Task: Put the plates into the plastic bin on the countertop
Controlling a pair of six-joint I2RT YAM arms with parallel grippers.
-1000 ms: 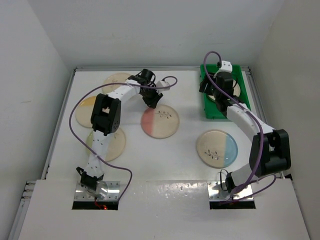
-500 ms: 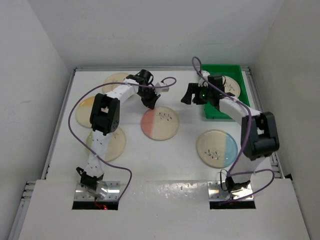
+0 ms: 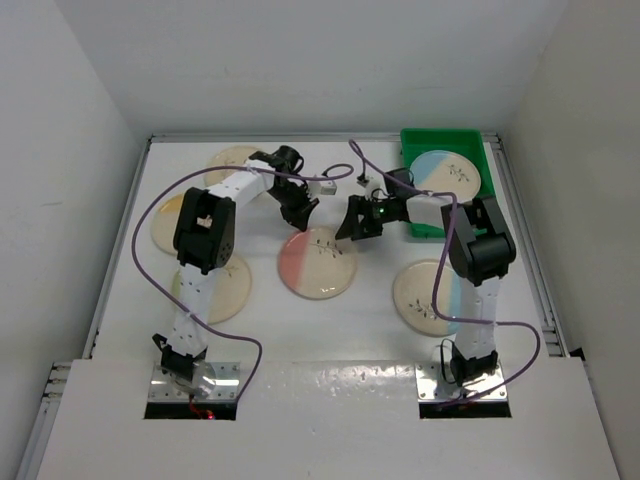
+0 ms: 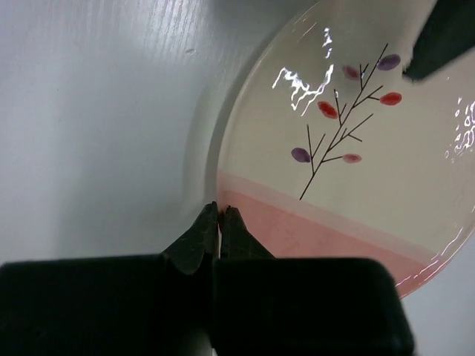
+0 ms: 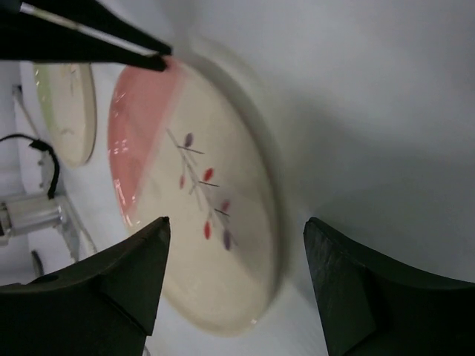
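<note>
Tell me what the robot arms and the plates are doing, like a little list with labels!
Left gripper: shut, tips at the rim of the pink plate
Right gripper: open, reaching toward the pink plate from the other side
Green bin: holds one plate with a blue segment
Plates outside the bin: five in view, counting the pink one

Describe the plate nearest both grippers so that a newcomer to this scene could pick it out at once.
On the white countertop, look left of the green plastic bin, near the middle. The plate is held just off the surface there, with the left gripper at its far rim and the right gripper beside it. It is the only plate with a pink segment.
</note>
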